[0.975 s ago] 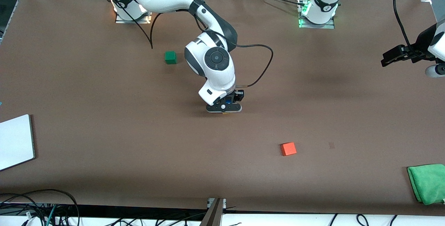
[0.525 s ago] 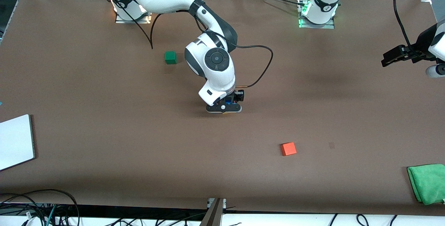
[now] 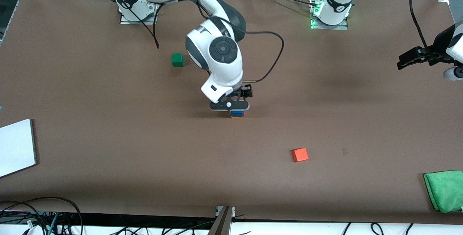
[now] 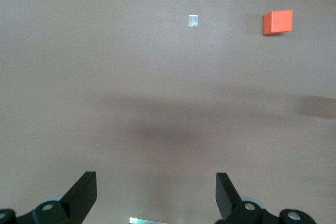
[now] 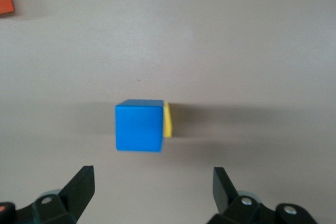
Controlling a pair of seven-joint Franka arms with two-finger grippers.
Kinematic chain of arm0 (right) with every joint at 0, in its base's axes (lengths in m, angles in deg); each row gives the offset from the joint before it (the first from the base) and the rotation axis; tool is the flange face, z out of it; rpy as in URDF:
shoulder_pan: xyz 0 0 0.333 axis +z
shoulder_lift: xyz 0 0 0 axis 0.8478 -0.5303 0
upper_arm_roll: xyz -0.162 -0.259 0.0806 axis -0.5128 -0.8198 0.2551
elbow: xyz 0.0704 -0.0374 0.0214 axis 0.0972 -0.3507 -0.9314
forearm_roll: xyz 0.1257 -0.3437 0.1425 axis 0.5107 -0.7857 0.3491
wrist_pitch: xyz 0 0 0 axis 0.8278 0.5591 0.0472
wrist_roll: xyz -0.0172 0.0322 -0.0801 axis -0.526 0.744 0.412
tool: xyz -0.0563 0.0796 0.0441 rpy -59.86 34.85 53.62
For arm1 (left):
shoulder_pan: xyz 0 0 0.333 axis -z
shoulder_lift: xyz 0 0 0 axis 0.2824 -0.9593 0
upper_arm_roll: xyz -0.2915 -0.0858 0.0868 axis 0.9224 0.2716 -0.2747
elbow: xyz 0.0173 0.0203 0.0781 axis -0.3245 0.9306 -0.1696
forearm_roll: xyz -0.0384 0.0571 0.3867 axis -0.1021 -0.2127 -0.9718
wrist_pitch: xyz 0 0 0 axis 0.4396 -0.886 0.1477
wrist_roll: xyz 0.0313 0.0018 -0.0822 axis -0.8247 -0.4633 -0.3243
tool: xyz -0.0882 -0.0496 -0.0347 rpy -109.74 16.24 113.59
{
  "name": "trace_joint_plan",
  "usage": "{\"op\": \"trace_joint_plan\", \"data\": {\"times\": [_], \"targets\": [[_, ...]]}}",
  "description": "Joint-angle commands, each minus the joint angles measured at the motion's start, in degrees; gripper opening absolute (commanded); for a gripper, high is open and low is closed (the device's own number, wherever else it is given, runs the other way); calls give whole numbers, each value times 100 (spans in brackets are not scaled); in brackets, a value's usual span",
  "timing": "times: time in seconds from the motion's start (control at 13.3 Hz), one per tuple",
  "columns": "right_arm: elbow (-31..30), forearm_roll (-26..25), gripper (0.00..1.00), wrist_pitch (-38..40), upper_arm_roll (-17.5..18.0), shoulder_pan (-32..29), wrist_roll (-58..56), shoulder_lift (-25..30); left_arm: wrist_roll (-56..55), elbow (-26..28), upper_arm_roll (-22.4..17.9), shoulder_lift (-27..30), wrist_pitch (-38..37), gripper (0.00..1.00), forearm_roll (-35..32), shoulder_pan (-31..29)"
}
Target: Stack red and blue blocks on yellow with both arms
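Observation:
A stack of cubes stands mid-table: the blue cube (image 3: 237,112) is on top, a thin strip of the red cube (image 3: 237,115) shows under it, and the yellow cube (image 3: 237,117) is at the bottom. My right gripper (image 3: 230,105) hangs open and empty just above the stack. In the right wrist view the blue cube (image 5: 139,125) covers the red one, and a sliver of the yellow cube (image 5: 167,120) shows beside it, ahead of my open right gripper (image 5: 152,184). My left gripper (image 3: 401,61) waits open and empty in the air at the left arm's end; it also shows in the left wrist view (image 4: 155,190).
An orange cube (image 3: 300,154) lies nearer to the front camera than the stack; it also shows in the left wrist view (image 4: 277,22). A green cube (image 3: 177,60) lies toward the right arm's base. A green cloth (image 3: 445,191) and a white board (image 3: 16,147) lie at the table's ends.
My right gripper has risen off the stack and left the blue cube on top of it. The left arm has not moved.

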Motion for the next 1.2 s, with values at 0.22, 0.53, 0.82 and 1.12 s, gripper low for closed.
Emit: {"op": "trace_joint_plan", "data": {"times": [0.22,0.53,0.82,1.12], "targets": [[-104,10,100,1400,23,-1302,-2056,877,46,-109,11,-33,-32,100,37,-24],[-139,10,100,1885,24,-2243,-3463,1202,46,-109,11,-33,-32,100,37,-24],[-1777,36,100,1859,41,-3024,-3343,2685,37,-109,11,-33,-32,100,54,-24],[-2222,19,100,1867,41,-3570,-3475,3240,37,-109,11,-33,-32,100,54,-24]]}}
